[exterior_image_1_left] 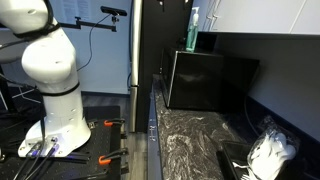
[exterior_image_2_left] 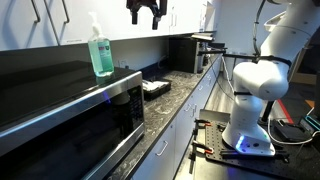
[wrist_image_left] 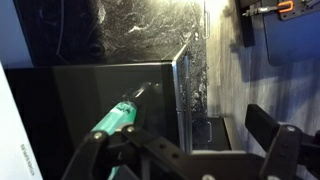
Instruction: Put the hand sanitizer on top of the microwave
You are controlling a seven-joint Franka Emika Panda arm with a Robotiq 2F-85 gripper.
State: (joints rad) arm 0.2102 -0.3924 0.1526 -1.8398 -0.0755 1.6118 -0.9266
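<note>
- The hand sanitizer bottle (exterior_image_2_left: 100,52) is standing upright on top of the microwave (exterior_image_2_left: 60,105), near one corner of the top. Both exterior views show it on its base with the pump (exterior_image_2_left: 94,20) pointing up.
- My gripper (exterior_image_2_left: 147,12) hangs above it and off to the side, well apart. The jaws are spread wide with nothing between them, and the wrist view agrees.
- Going by how things sit, I'd call the task basically done.
- Handling guess: it's a see-through plastic bottle of green gel, so probably light-ish. The walls likely give a little under a hard squeeze, and smooth plastic tends to be slippery.
- If I had to grab it again, I'd take it mid-body, below the shoulder.
- I'd stay off the pump. The neck is skinny, and pressing it would likely squirt gel.
- It's tall on a small base, so it looks tippy. One nudge near that corner could send it down to the marble counter (exterior_image_1_left: 185,140).
</note>
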